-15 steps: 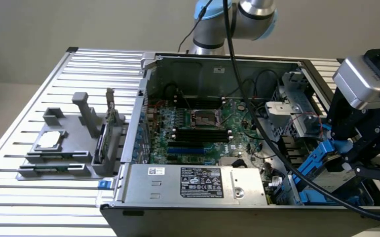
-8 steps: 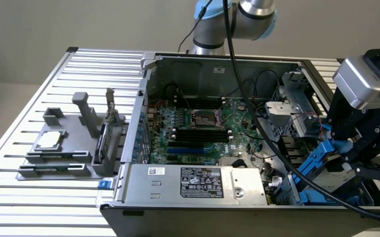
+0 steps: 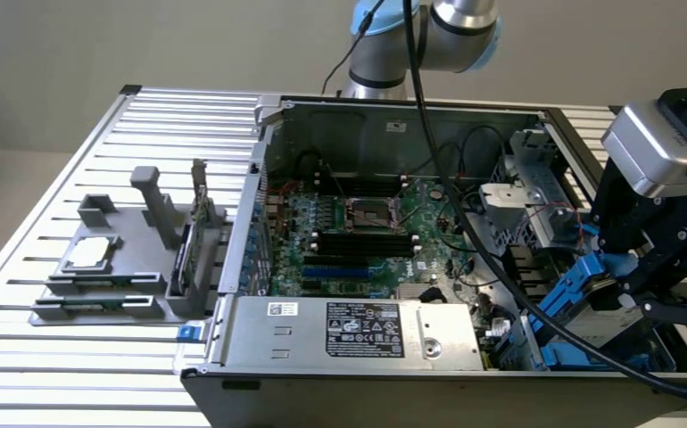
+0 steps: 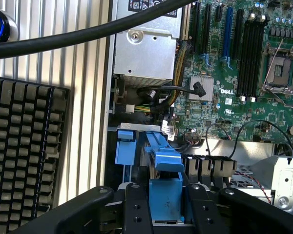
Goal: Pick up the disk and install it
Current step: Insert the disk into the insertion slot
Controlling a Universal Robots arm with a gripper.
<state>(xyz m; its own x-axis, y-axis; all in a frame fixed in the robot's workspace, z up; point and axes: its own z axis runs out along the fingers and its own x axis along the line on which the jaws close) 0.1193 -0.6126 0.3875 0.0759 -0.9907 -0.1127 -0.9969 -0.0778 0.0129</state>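
as fingers (image 4: 135,209) pinch the disk (image 4: 165,194), arm (image 3: 439,36) leans.

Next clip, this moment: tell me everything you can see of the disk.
The disk shows mainly as blue plastic carrier rails, with a sliver of grey metal between them; its label is hidden. It stands tilted on edge inside the open computer case, at the near corner on the exterior view's right, beside the power supply. The gripper is shut on it, black fingers flanking a blue end piece. Whether it sits in its bay cannot be told.
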